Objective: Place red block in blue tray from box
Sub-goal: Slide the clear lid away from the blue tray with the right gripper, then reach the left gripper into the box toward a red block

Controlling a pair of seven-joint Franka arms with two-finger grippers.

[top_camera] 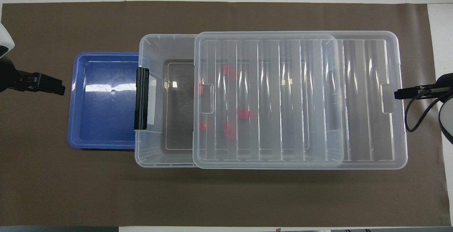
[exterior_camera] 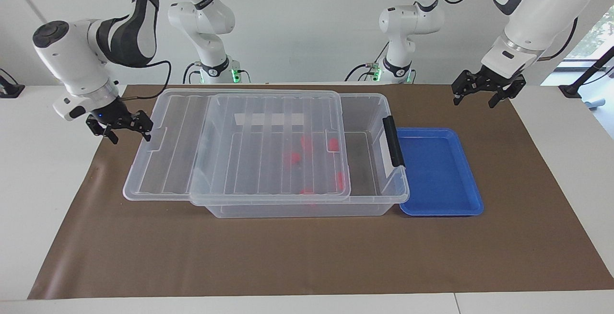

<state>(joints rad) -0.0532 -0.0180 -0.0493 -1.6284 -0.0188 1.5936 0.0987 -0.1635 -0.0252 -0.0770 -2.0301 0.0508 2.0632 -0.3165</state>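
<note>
The box (exterior_camera: 297, 211) is a clear bin in the middle of the brown mat. Its ribbed lid (exterior_camera: 168, 160) lies on it, slid toward the right arm's end, so the end by the black latch (exterior_camera: 393, 141) is uncovered. Several red blocks (exterior_camera: 292, 158) lie on the box floor under the lid; they also show in the overhead view (top_camera: 243, 114). The blue tray (exterior_camera: 439, 170) lies empty beside the box's latch end. My left gripper (exterior_camera: 482, 96) hangs open over the mat beside the tray. My right gripper (exterior_camera: 128, 129) is open and low, next to the lid's overhanging edge.
The brown mat (exterior_camera: 288, 266) covers most of the white table. The strip of mat farther from the robots than the box is bare. My two arms' bases (exterior_camera: 216, 67) stand at the robots' edge.
</note>
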